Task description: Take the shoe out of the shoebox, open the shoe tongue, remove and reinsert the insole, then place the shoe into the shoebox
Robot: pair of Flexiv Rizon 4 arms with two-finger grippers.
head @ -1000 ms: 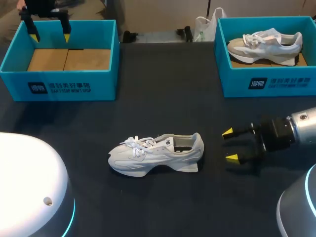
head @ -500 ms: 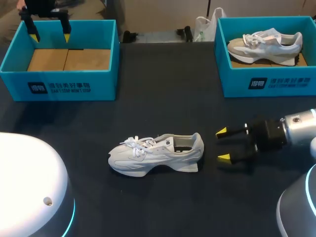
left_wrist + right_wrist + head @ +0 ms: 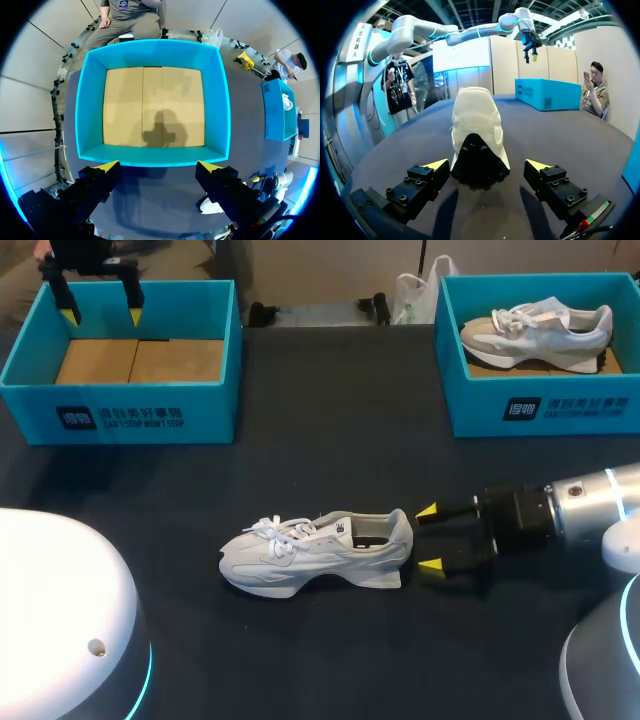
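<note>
The white shoe (image 3: 315, 552) stands on its sole, heel facing the right gripper (image 3: 428, 538). That gripper sits level just behind the heel with its fingers spread and empty, lined up, I judge, to steady the shoe for the tongue and insole work. Far beyond the shoe's toe, the left gripper (image 3: 101, 315), also apart and holding nothing, hangs above the empty shoebox (image 3: 120, 410), likely parked clear. Far beyond the heel, a second shoebox (image 3: 540, 405) holds another shoe (image 3: 535, 325), all on a dark matte table (image 3: 330, 420).
</note>
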